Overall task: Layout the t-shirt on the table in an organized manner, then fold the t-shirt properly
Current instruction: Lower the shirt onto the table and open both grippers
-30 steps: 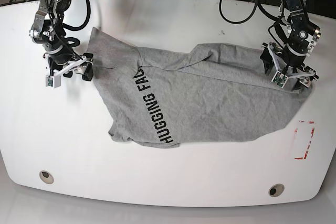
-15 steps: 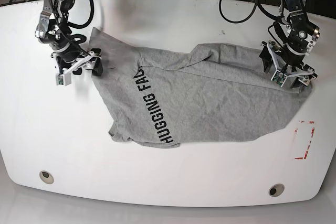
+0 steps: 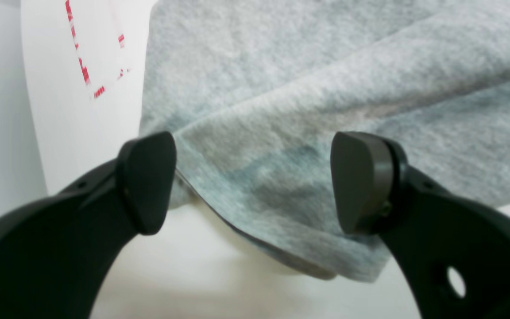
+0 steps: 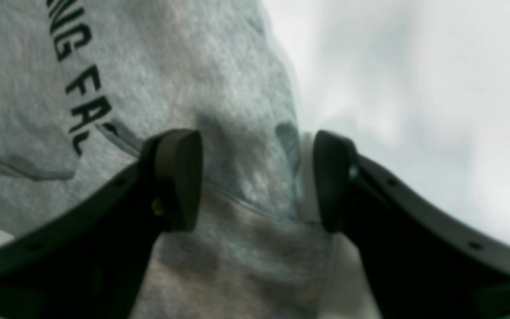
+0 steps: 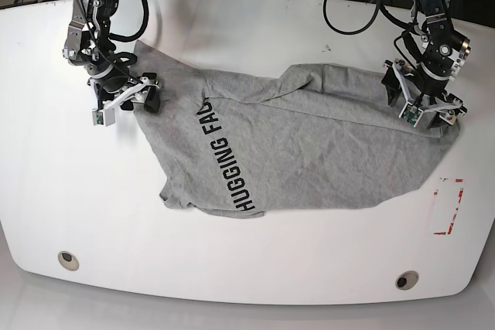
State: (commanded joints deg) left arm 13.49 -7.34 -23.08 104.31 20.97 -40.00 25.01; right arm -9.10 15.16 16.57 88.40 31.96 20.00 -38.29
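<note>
On the desk's far-right side, left wrist view: our left gripper (image 3: 255, 181) gapes wide over the t-shirt (image 3: 326, 88) hem. Right wrist: right gripper (image 4: 257, 179), jaws parted, straddles a corner. Base: we should pinch both ends, then pull flat.

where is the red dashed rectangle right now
In the base view the red dashed rectangle is printed on the table near its right edge, just beyond the t-shirt, below the left hand.
</note>
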